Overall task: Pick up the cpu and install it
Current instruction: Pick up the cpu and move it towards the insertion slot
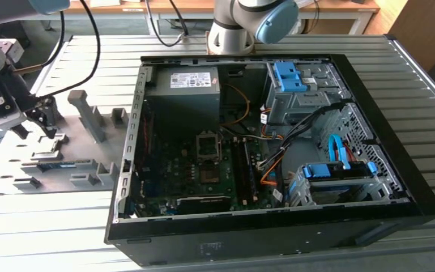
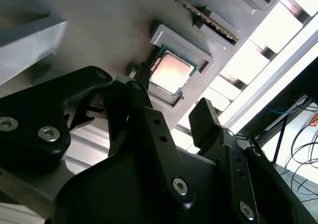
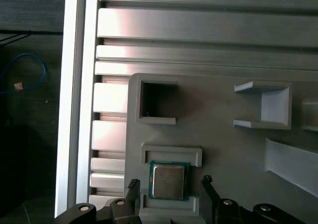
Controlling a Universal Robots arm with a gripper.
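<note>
Early stage, by my read: the pick isn't done and the install hasn't begun. The cpu (image 3: 169, 181) lies flat in its shallow pocket on the grey holder plate (image 3: 223, 149). That plate sits on the counter (image 1: 51, 226) at the exterior view's left, right beside the open pc case (image 1: 278, 238).

The end effector (image 3: 170, 185) hangs over the pocket w/ fingers (image 3: 133, 185) spread, one on each side of the chip. Both wrist views show a gap btwn fingers and chip, so nothing is pinched. The tips are close to the plate.

Inside the case, the socket (image 1: 208, 146) on the board looks bare, no chip in it as far as I can make out. So grip, lift, carry and seating are all left, i.e. nearly the whole job.
</note>
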